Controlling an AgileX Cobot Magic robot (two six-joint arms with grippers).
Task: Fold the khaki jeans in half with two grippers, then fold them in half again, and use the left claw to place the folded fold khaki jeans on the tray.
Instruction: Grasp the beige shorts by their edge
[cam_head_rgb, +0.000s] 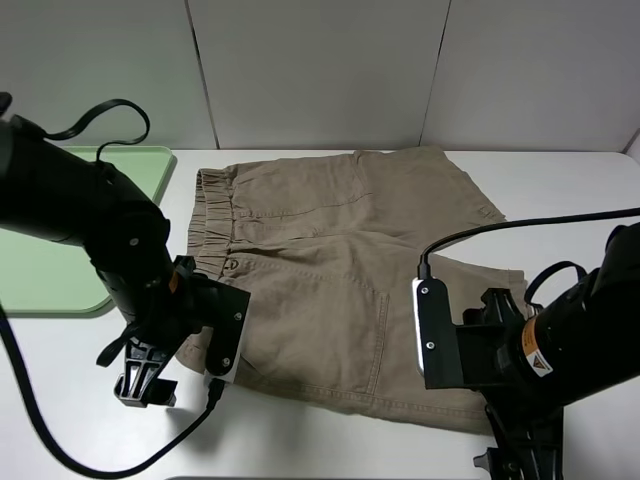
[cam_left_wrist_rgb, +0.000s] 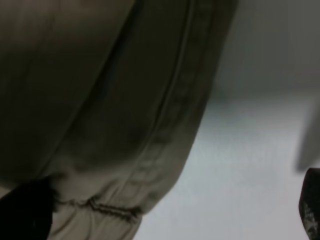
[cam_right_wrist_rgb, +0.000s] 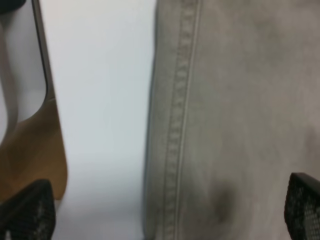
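Note:
The khaki jeans (cam_head_rgb: 340, 270) lie spread flat on the white table, waistband toward the left and leg hems toward the right. The pale-green tray (cam_head_rgb: 60, 250) sits at the far left, partly behind my left arm. My left claw (cam_head_rgb: 142, 382) hangs open at the near waistband corner. In the left wrist view its black fingertips (cam_left_wrist_rgb: 25, 212) straddle the gathered waistband (cam_left_wrist_rgb: 107, 207), and nothing is gripped. Open as well, my right gripper (cam_head_rgb: 518, 458) is low over the near hem corner. The right wrist view shows the stitched hem (cam_right_wrist_rgb: 175, 130) running between its fingertips (cam_right_wrist_rgb: 27, 210).
Bare white table (cam_head_rgb: 330, 445) lies along the front edge below the shorts. The table's white front edge (cam_right_wrist_rgb: 35, 150) appears beside the right gripper. A loose black cable (cam_head_rgb: 90, 455) trails from the left arm across the front. Grey wall panels (cam_head_rgb: 320, 70) close off the back.

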